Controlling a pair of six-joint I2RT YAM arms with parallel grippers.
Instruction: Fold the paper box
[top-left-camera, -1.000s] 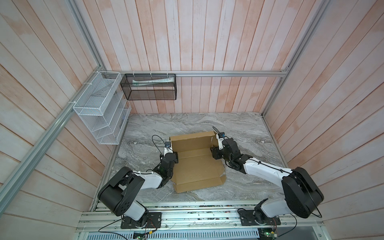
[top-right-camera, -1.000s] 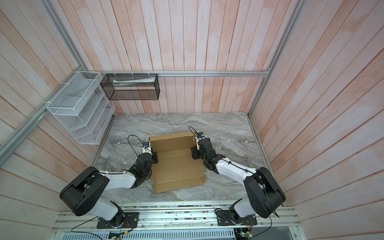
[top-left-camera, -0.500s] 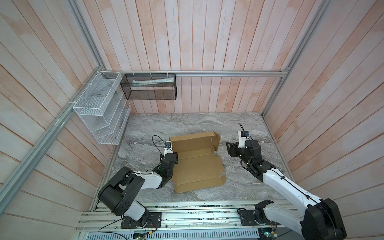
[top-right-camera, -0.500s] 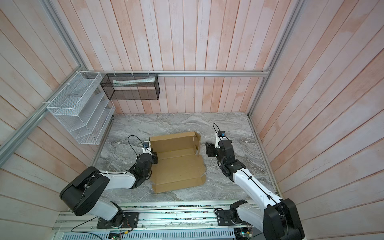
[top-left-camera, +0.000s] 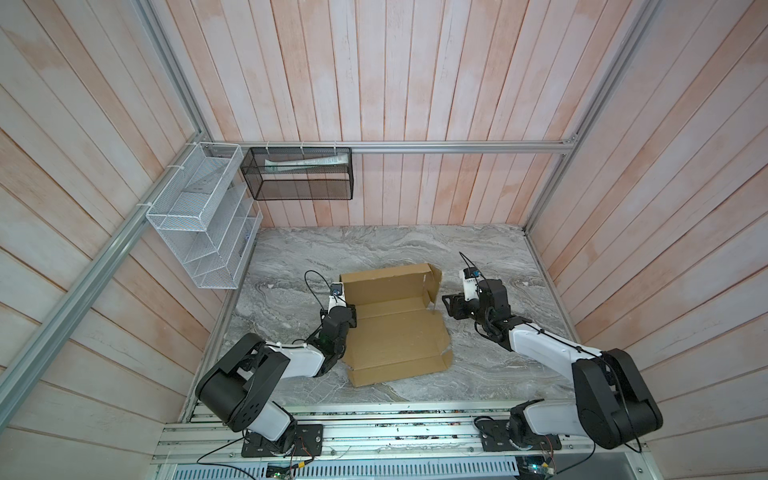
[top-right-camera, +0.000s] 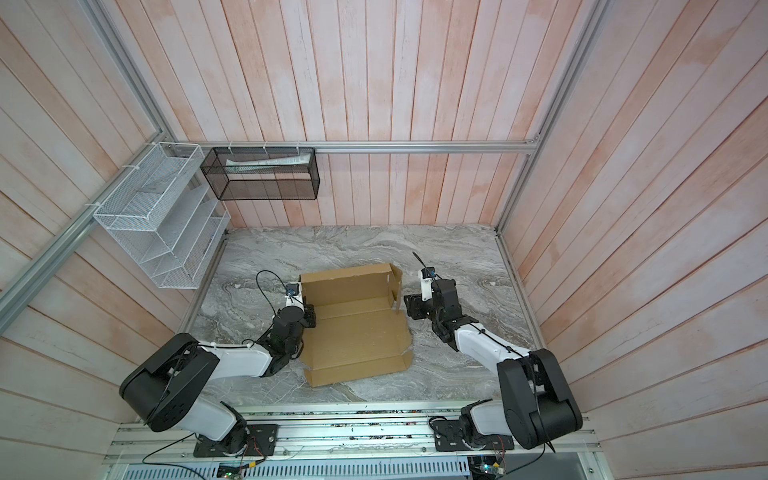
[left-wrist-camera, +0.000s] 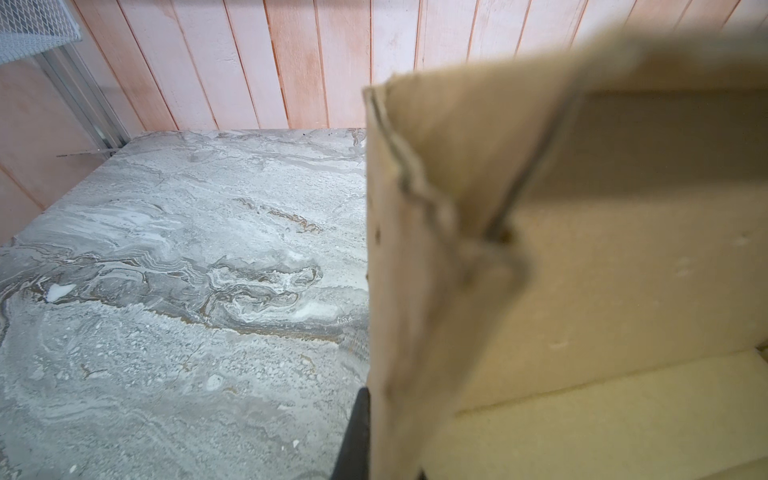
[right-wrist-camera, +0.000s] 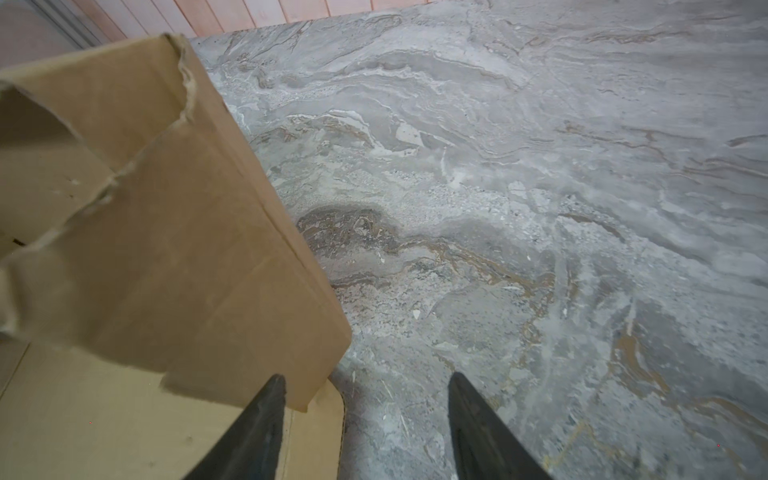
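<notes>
Left gripper (top-left-camera: 352, 311) is pressed together on the left side wall of the paper box (top-left-camera: 395, 332); in the left wrist view the cardboard passes between its fingers (left-wrist-camera: 355, 432). Right gripper (right-wrist-camera: 365, 399) stands spread, gripping nothing, just beside the box's raised right corner flap.

Box position: mid-table between the arms, rear panel raised, base and front flap lying flat.

Support surface: grey marble-pattern table (top-left-camera: 374, 249).

Enclosure: pale pink plank walls (top-left-camera: 415, 83) with aluminium rails (top-left-camera: 457, 146). A white wire rack (top-left-camera: 199, 224) hangs on the left wall and a black mesh basket (top-left-camera: 299, 183) on the rear wall. Print on the pale item (top-left-camera: 307, 163) inside the basket is too small to read.
</notes>
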